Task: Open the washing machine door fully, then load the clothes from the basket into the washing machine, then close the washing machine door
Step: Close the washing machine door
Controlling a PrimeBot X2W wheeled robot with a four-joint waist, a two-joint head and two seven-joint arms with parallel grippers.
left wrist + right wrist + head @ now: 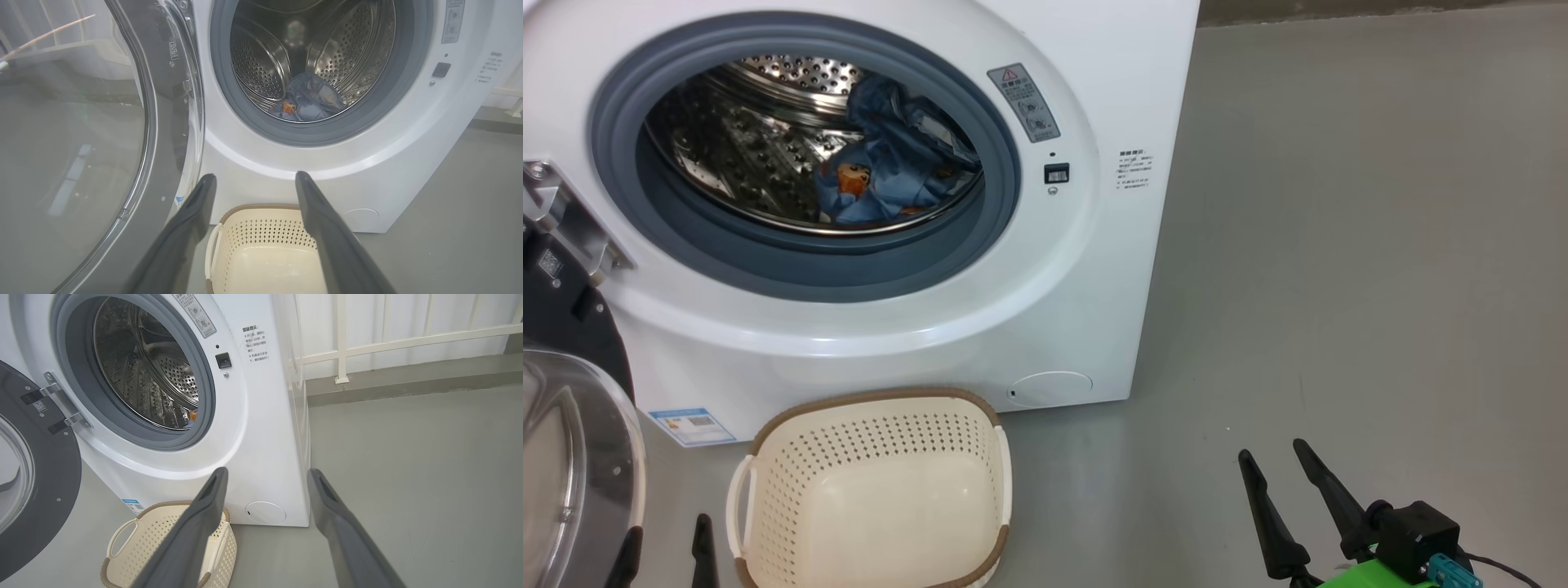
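Observation:
The white washing machine [1094, 269] [408, 171] [265, 428] stands with its round black door [572, 457] [81, 163] [36, 477] swung open to the left. Light blue clothes [890, 159] [308, 100] with orange prints lie inside the steel drum. In front of the washer sits the cream basket [874, 490] [261, 253] [163, 543] with nothing in it. My left gripper [666, 547] [253, 179] is open, low between door and basket. Over the bare floor right of the basket, my right gripper [1274, 457] [265, 475] stands open too.
Grey floor [1380, 245] stretches to the right of the washer. A white railing [367, 347] on a low kerb runs behind the machine. The open door's glass bowl bulges out close beside my left gripper.

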